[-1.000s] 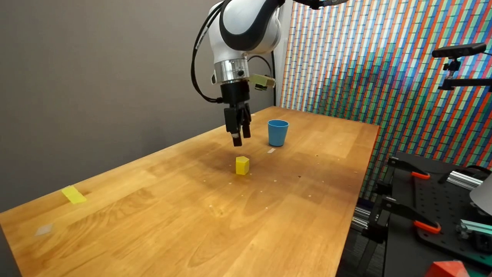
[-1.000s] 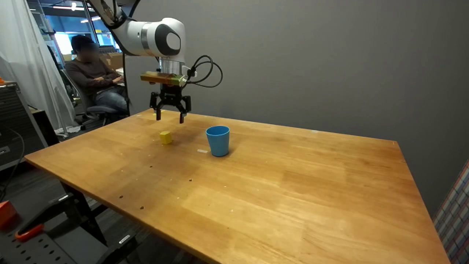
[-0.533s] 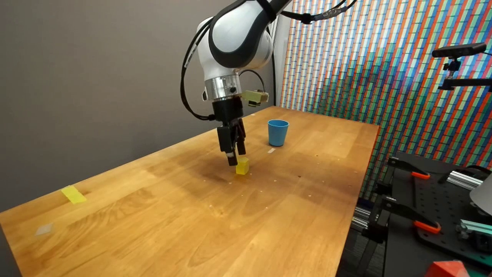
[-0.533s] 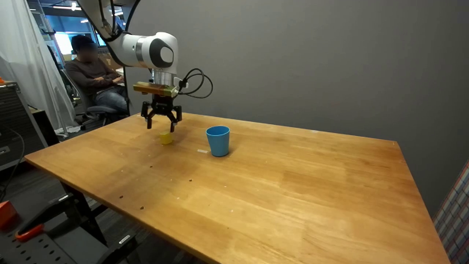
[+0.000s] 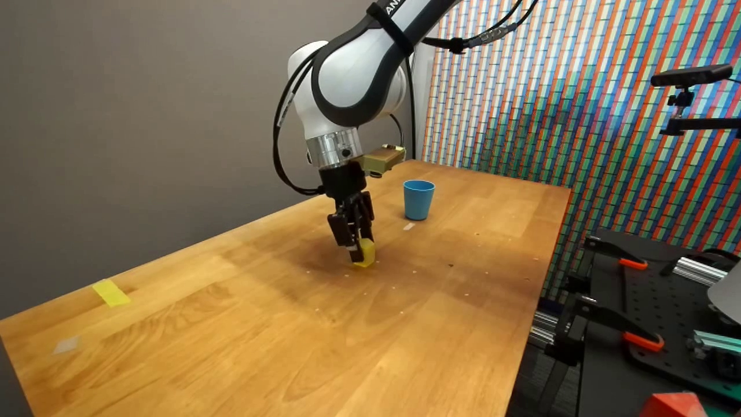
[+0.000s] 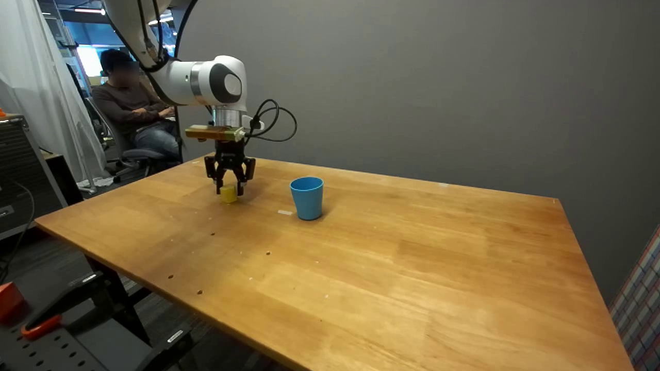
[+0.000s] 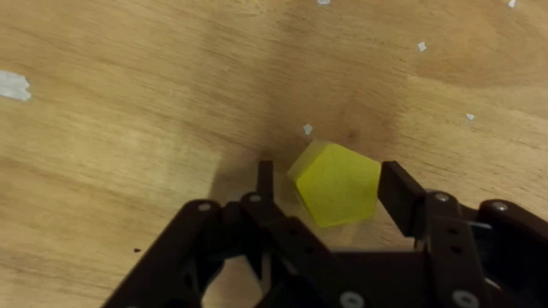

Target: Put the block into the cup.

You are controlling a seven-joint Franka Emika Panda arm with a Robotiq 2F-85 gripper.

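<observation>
A: Now that the claw has come down around the block, log how it stands.

B: Its fingers are apart, one on either side of the block. Wrist view: one touches it or lies just beside, cannot tell which; bare counter shows between the block and the other. Not clamped.

A: Change over the last half second?

B: Claw lower, fingers nearer each other. Block shifted slightly away from the cup, toward the counter's left edge in an exterior view. Probably nudged.

A: Positions?

B: Block on the counter, pentagonal face up, nearer that left edge than the cup is. Cup upright, well apart from the block. Flat yellow patch farther off, by the edge along the grey wall.

A: Meaning for the task?

B: My judgement: grasp in progress, not secured; cup step not begun. Next, bring the fingers fully together on it, then lift clear of the cup's rim before crossing over. Risk: five-sided block may twist as the second finger meets it.
</observation>
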